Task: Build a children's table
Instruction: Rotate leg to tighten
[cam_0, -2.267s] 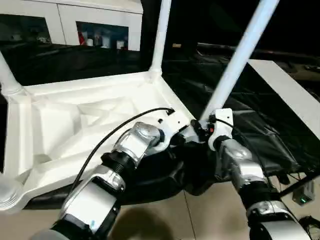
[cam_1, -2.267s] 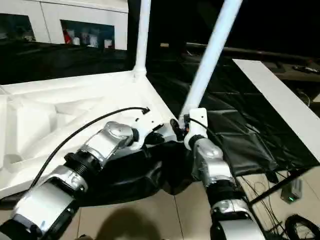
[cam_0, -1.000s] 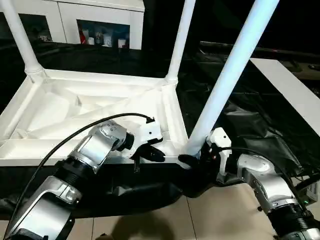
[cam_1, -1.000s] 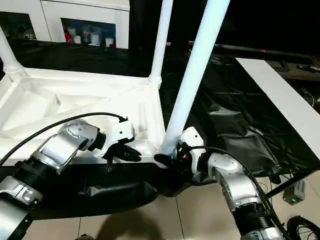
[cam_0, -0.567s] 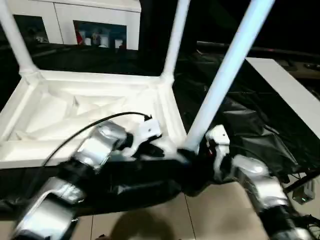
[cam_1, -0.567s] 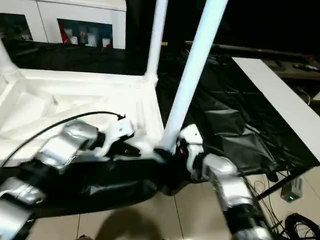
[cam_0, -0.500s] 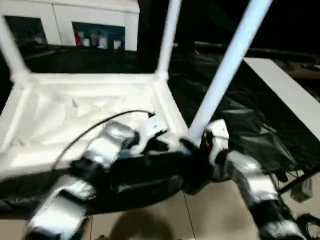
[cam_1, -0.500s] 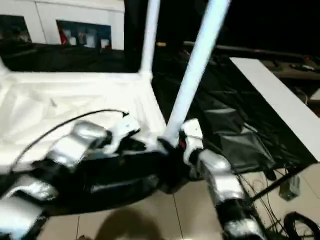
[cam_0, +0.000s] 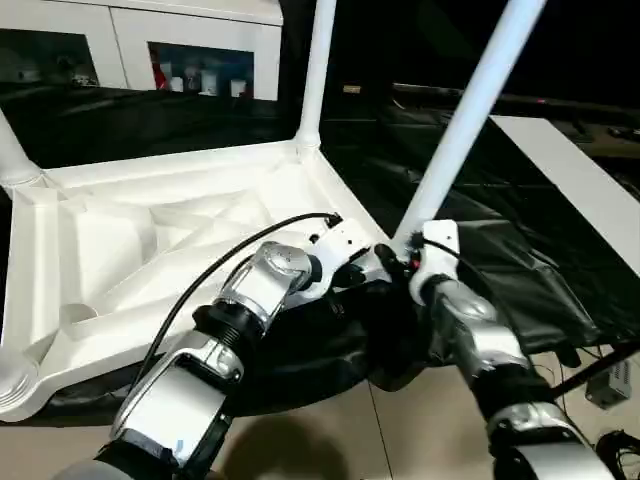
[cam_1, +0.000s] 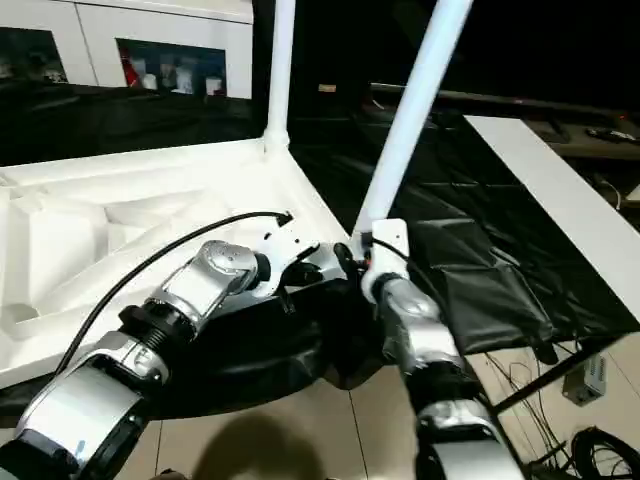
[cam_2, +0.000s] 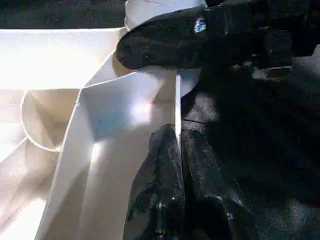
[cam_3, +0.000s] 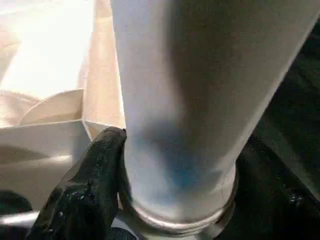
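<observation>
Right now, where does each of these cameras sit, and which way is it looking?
Head views, left and right eye: look forward and down at the upturned children's table, over both silver forearms.
Left wrist view: looks along the shut left pincer, nipping the table's thin rim.
Right wrist view: looks along the right pincer, closed round the pale-blue leg at its base.
Shared: both wrist views show that leg's corner socket.

You're looking across a work table (cam_0: 520, 290) draped in crumpled black sheeting. Beyond its far edge stands a white glass-door cabinet (cam_0: 190, 45), with what may be small items inside. Pale tiled floor (cam_1: 300, 430) lies beneath; cables (cam_1: 600, 450) trail by the right corner.
</observation>
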